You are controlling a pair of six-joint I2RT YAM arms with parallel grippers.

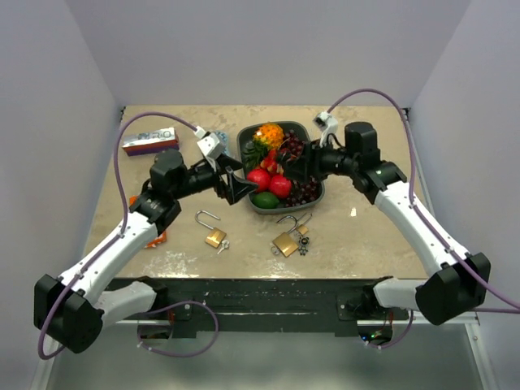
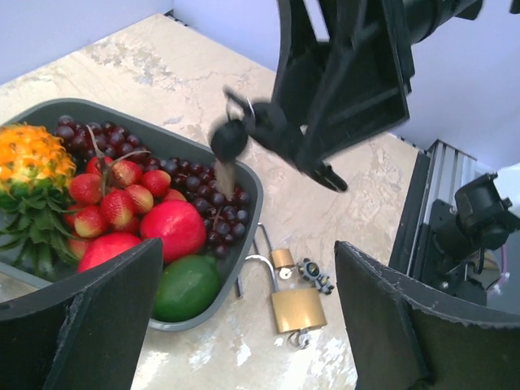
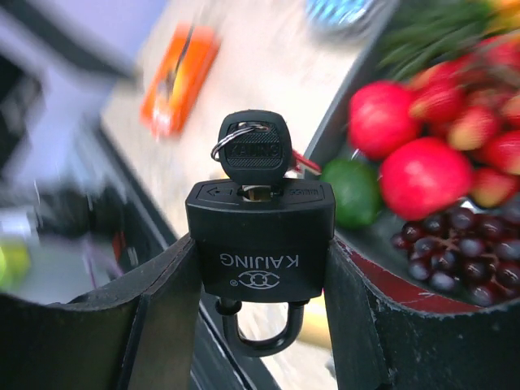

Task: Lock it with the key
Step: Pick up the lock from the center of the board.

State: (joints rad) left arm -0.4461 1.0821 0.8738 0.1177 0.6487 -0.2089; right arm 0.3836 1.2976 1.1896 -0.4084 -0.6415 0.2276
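A black padlock [image 3: 260, 240] sits upside down between my right gripper's [image 3: 260, 260] fingers, which are shut on its sides. A black-headed key [image 3: 254, 150] with a ring is in its keyhole. The shackle points back toward the wrist; I cannot tell whether it is latched. In the left wrist view the padlock [image 2: 272, 130] and key [image 2: 230, 140] hang above the fruit tray [image 2: 244, 219]. My left gripper [image 2: 252, 317] is open with nothing between its fingers, a short way from the key. From above, the left gripper [image 1: 236, 188] and right gripper [image 1: 286, 166] face each other over the tray's left side.
The grey tray [image 1: 313, 130] holds apples, grapes, strawberries, a lime. A brass padlock [image 1: 215, 236] and a larger one [image 1: 284, 242] with a small lock and keys [image 1: 303, 231] lie in front. A box [image 1: 149, 140] sits back left, an orange packet [image 1: 158, 238] by the left arm.
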